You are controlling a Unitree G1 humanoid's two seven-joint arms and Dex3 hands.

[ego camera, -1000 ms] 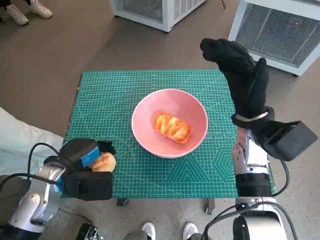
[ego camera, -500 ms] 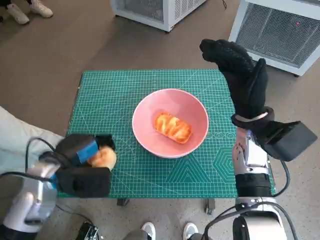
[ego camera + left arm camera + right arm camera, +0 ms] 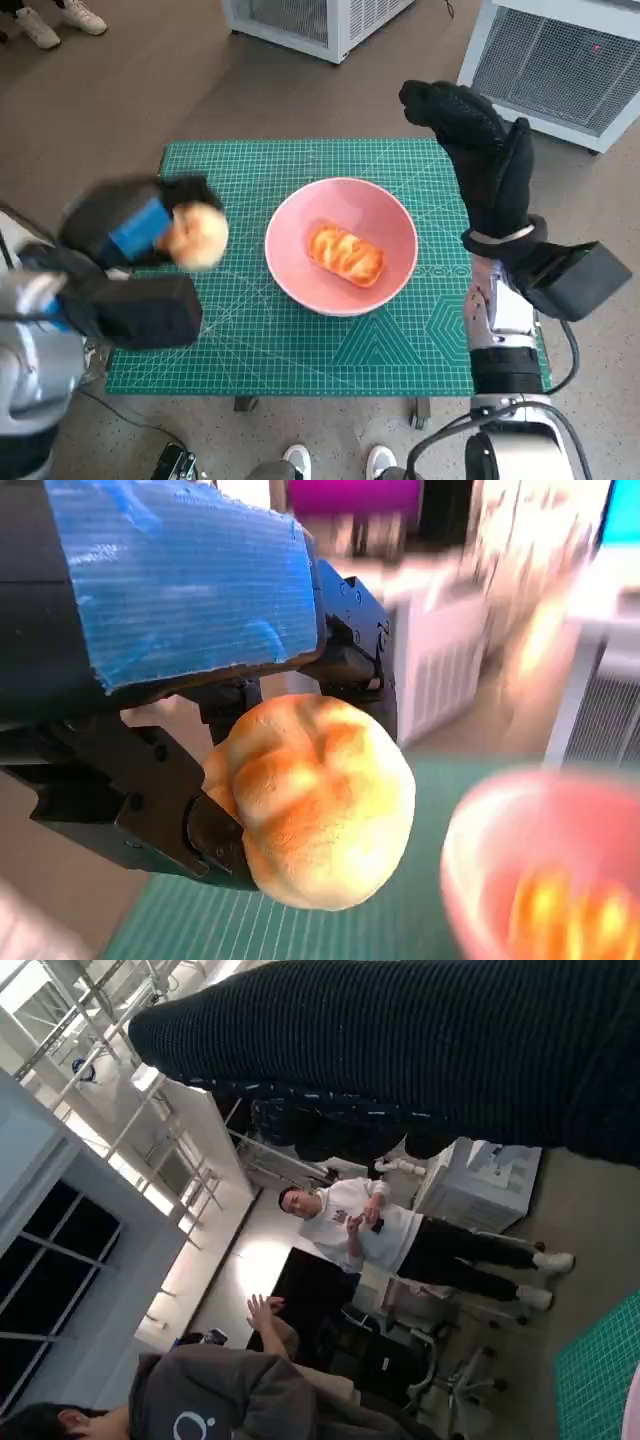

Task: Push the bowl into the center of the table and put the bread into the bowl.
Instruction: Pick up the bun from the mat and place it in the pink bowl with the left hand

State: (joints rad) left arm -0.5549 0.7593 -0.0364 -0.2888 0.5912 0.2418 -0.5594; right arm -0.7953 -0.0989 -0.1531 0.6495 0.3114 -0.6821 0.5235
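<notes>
One pink bowl [image 3: 341,246] sits at about the middle of the tabletop [image 3: 250,350], on the green cutting mat. Inside it lies a glazed, orange-brown bread piece [image 3: 345,253], resting on the bowl floor. A second item, a round bread roll [image 3: 195,236], is outside the bowl, gripped in the left hand [image 3: 135,232] above the left part of the mat, just left of the bowl rim; the head view is motion-blurred there. Left wrist view: black fingers [image 3: 215,835] clamp the roll from behind and below, bowl edge blurred nearby. Right hand [image 3: 480,150] is raised over the far right corner, fingers extended, holding nothing.
</notes>
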